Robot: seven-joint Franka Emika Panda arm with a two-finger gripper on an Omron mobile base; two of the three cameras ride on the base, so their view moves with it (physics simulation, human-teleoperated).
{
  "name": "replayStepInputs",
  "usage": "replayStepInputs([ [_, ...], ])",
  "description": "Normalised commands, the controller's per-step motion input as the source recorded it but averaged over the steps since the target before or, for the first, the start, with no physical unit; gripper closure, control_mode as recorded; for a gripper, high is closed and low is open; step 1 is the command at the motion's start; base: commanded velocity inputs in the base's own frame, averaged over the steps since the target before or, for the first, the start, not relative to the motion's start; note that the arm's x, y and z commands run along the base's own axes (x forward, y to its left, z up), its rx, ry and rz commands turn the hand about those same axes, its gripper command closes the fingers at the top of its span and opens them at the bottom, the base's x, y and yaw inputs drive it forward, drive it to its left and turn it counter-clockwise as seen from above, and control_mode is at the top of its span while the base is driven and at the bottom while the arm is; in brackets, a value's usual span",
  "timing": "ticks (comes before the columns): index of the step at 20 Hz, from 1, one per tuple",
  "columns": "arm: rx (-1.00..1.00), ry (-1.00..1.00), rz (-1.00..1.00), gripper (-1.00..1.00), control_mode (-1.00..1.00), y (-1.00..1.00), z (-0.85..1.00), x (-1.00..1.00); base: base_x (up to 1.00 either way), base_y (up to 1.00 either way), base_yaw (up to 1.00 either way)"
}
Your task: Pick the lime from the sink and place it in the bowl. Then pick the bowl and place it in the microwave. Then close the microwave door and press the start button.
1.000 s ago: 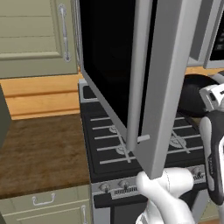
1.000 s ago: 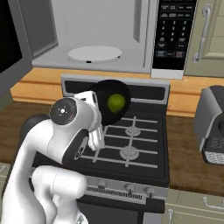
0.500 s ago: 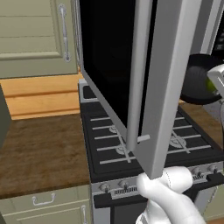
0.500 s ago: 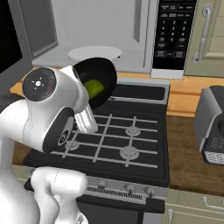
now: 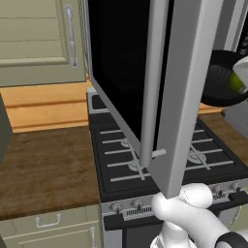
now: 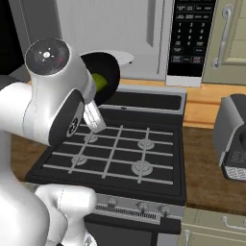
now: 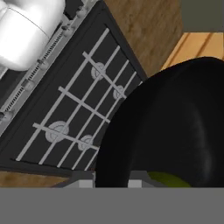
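the end effector (image 7: 111, 183) is clamped on the rim of the black bowl (image 7: 175, 127), one finger tip (image 7: 85, 181) on each side of the edge in the hand view, and it holds the bowl in the air above the black gas stove (image 6: 120, 158). the lime (image 6: 99, 81) lies inside the bowl, seen as a yellow-green patch against the dark inner wall in the right base view and as a green sliver at the bowl's lower edge in the hand view. in the right base view the bowl sits just in front of the open microwave (image 6: 110, 38), level with the white turntable plate (image 6: 122, 56) inside it, and partly hidden by the white arm. the microwave's black keypad panel (image 6: 190, 33) is to the right of the cavity. in the left base view the microwave door (image 5: 145, 82) stands wide open, its black glass and silver frame in front of the camera, and the bowl shows past the door's right edge. a wooden surface (image 5: 46, 167) lies left of the stove, and a grey coffee machine stands on the surface to its right.
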Motion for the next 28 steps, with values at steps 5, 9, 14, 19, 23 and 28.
replayStepInputs([
  [5, 0.08, 0.06, 0.04, 1.0, -1.0, 0.0, 0.02, 0.47, 0.0, 0.0, 0.0],
  [9, 0.07, 0.02, 0.03, 1.0, -1.0, 0.06, 0.02, 0.58, 0.0, 0.0, 0.0],
  [14, 0.06, 0.0, 0.01, 1.0, -1.0, 0.15, 0.04, 0.58, 0.0, 0.0, 0.0],
  [19, 0.02, 0.0, 0.0, 1.0, -1.0, 0.14, 0.07, 0.66, 0.0, 0.0, 0.0],
  [23, 0.0, 0.0, 0.0, 1.0, -1.0, 0.16, 0.01, 0.74, 0.0, 0.0, 0.0],
  [28, 0.0, 0.0, 0.0, 1.0, -1.0, 0.11, 0.02, 0.74, 0.0, 0.0, 0.0],
])
